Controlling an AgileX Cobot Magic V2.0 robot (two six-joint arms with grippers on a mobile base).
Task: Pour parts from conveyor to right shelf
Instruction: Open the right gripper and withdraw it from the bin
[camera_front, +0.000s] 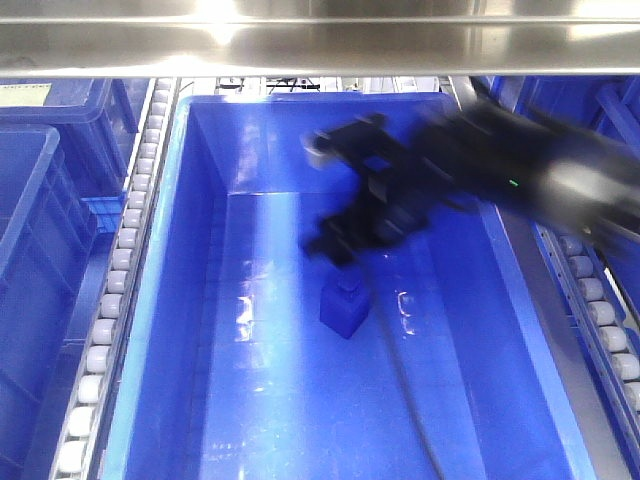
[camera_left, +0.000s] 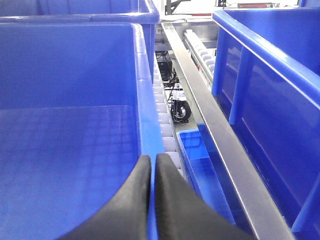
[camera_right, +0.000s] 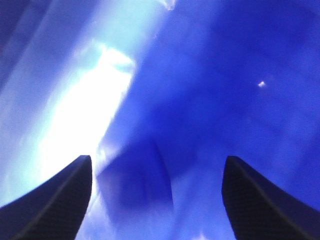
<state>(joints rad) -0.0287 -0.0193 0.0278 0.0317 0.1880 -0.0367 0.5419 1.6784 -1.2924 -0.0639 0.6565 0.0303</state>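
1. Small bright-blue plastic block with a round stud (camera_front: 344, 307) stands on the floor of the large blue plastic crate (camera_front: 165, 300), mid-crate, free of all walls.
2. Right pincer (camera_front: 345, 200) hovers just above it, fingers (camera_right: 55, 205) spread wide, nothing held; motion-blurred.
3. Left pincer (camera_left: 152, 172): black pads pressed together, empty, over a neighbouring crate's rim (camera_left: 145, 100).
4. Stainless-steel shelf, white roller lanes (camera_front: 115, 290) flank the crate.
5. No legible writing.

crates: large blue crate (camera_front: 200, 400) centre | more blue crates (camera_front: 40, 200) at left, far right | small blue bin (camera_left: 192, 145) below rollers
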